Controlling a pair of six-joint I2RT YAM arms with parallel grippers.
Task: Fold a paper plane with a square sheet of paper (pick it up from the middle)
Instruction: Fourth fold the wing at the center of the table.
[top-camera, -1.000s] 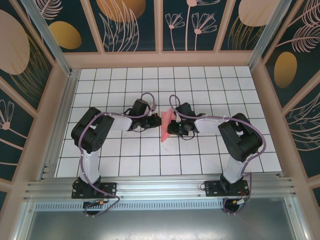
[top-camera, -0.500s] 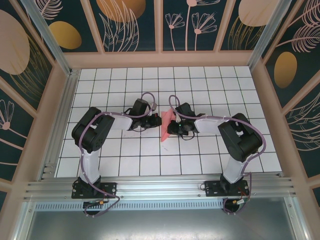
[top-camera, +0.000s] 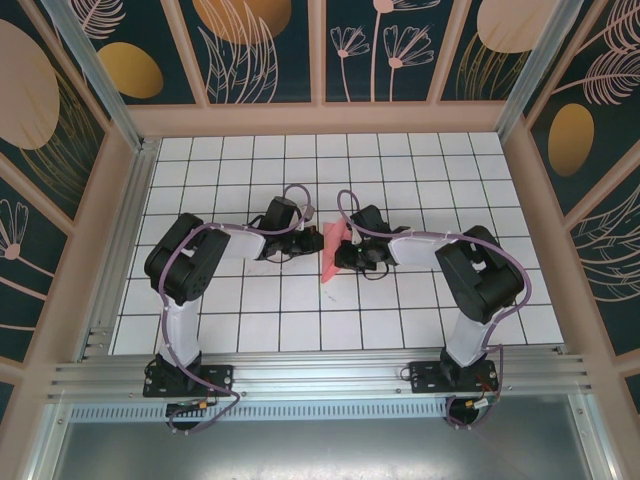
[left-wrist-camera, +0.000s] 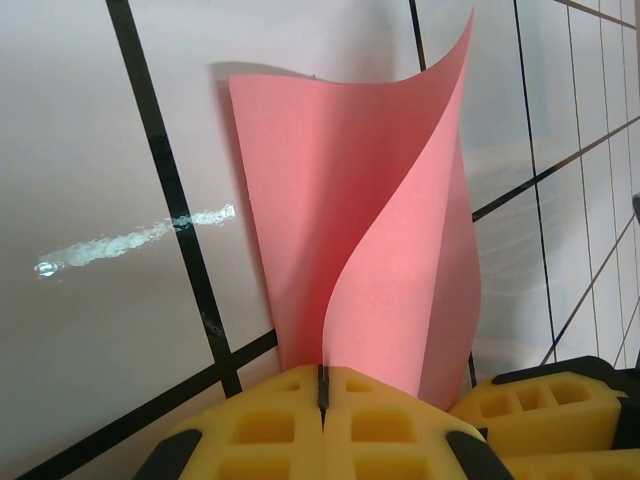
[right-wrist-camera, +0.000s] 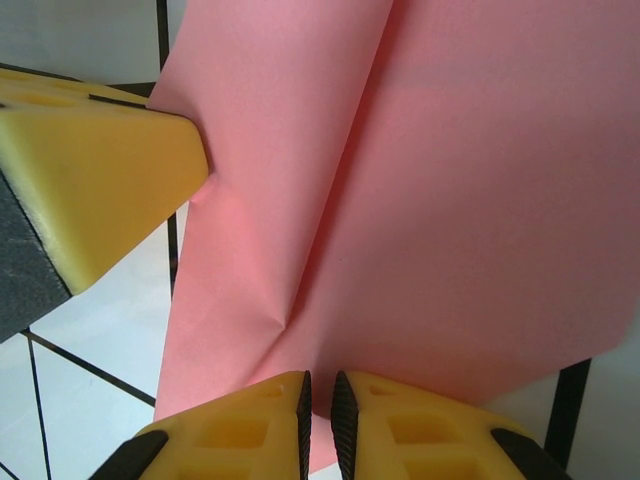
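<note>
My left fingers (left-wrist-camera: 250, 425) are pressed together on the lower edge of the pink sheet of paper (left-wrist-camera: 340, 190), which curls upward over the white gridded counter (left-wrist-camera: 80, 150). My right fingers (right-wrist-camera: 240, 430) are clamped on the same sheet from the opposite side. Seen from above, the sheet hangs between my two wrists near the counter's middle.

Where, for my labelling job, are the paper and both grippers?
paper (top-camera: 330, 252): top view, middle of the folded sheet.
left gripper (left-wrist-camera: 322, 385): left wrist view, seam between its fingertips.
right gripper (right-wrist-camera: 318, 395): right wrist view, slit between its fingertips.
</note>
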